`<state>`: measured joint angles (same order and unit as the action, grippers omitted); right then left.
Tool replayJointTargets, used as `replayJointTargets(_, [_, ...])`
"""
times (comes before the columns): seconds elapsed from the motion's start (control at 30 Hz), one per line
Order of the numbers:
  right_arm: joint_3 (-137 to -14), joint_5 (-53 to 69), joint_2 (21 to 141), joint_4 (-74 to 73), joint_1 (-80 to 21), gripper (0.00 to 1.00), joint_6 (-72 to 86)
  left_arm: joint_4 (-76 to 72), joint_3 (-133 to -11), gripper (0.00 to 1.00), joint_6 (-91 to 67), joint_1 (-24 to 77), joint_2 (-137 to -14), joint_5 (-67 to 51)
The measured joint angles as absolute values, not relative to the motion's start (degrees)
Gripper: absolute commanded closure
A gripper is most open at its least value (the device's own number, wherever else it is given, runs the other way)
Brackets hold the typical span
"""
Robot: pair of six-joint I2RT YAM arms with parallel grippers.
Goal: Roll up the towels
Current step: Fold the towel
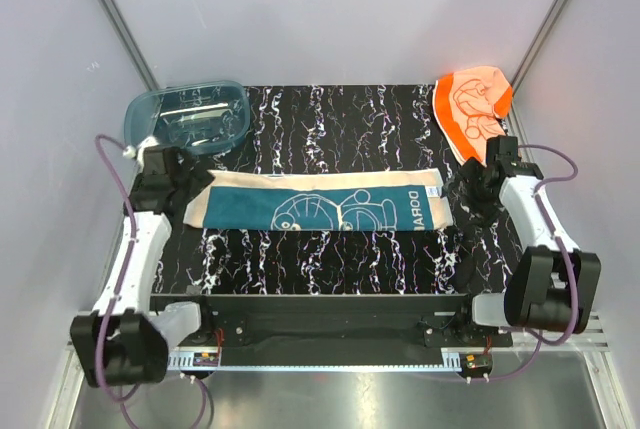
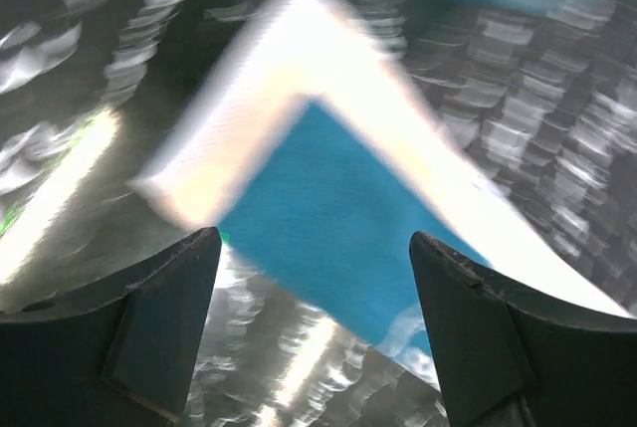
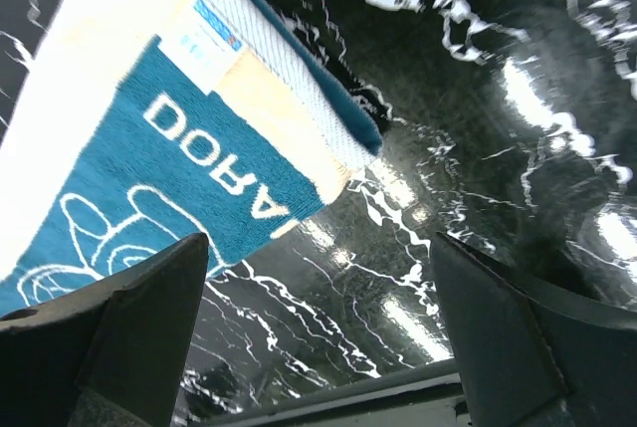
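Observation:
The teal-blue towel [image 1: 320,204] with cream edges lies folded into a long flat strip across the middle of the black marbled mat. The orange towel [image 1: 472,109] sits crumpled at the mat's far right corner. My left gripper [image 1: 185,184] hovers at the strip's left end, open, with the towel's cream corner [image 2: 299,118] beyond its fingers [image 2: 159,318], blurred. My right gripper [image 1: 468,189] is at the strip's right end, open and holding nothing. The towel's lettered end [image 3: 199,158] lies just past its left finger [image 3: 129,337].
A translucent blue plastic tub [image 1: 188,116] stands at the mat's far left corner, close behind my left gripper. The mat's near edge and a metal rail [image 1: 330,324] run in front of the arm bases. Grey walls enclose the cell.

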<state>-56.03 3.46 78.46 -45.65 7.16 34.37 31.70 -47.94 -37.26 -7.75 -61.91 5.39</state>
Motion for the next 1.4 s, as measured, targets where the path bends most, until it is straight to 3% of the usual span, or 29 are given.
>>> replayJointTargets(0.13, [-57.2,1.1,74.6,-47.0,7.5,0.00,34.5,30.5,-53.9,0.14,-36.0,11.2,-59.8,10.4])
replayJointTargets(0.27, [-59.2,-0.6,72.8,-49.0,8.0,0.03,34.8,29.5,-63.5,0.13,-32.9,30.8,-68.9,12.6])
replayJointTargets(0.37, [-59.0,-0.5,73.4,-48.5,8.6,0.17,34.7,27.3,-70.8,0.13,-31.0,39.2,-79.4,12.5])
replayJointTargets(0.5, [-54.8,0.8,75.9,-45.9,9.1,0.24,35.0,27.9,-74.1,0.13,-29.8,45.5,-86.9,12.2])
replayJointTargets(0.7, [-50.8,1.8,80.5,-43.2,9.1,0.35,35.4,30.5,-74.9,0.13,-28.7,47.6,-86.7,10.9])
replayJointTargets(1.0, [-50.6,2.6,88.4,-36.5,9.1,0.41,36.1,33.0,-71.1,0.12,-27.1,47.3,-74.6,11.0])
replayJointTargets(1.13, [-50.2,2.7,91.1,-34.3,9.1,0.61,36.4,34.7,-69.2,0.12,-26.3,47.3,-69.6,12.0])
replayJointTargets(1.17, [-50.2,2.9,91.4,-34.1,9.1,0.73,36.6,35.2,-68.6,0.11,-26.0,47.3,-68.4,12.3])
replayJointTargets(1.27, [-50.3,3.8,92.0,-33.0,9.1,0.88,36.9,36.5,-67.0,0.11,-25.0,47.1,-65.6,13.0])
replayJointTargets(1.3, [-50.3,4.1,92.1,-32.8,9.0,0.97,37.1,37.0,-66.6,0.11,-24.7,47.0,-64.9,13.2])
replayJointTargets(1.4, [-51.1,3.9,92.2,-33.1,8.4,1.00,37.4,38.2,-65.1,0.10,-23.7,46.2,-62.5,13.6])
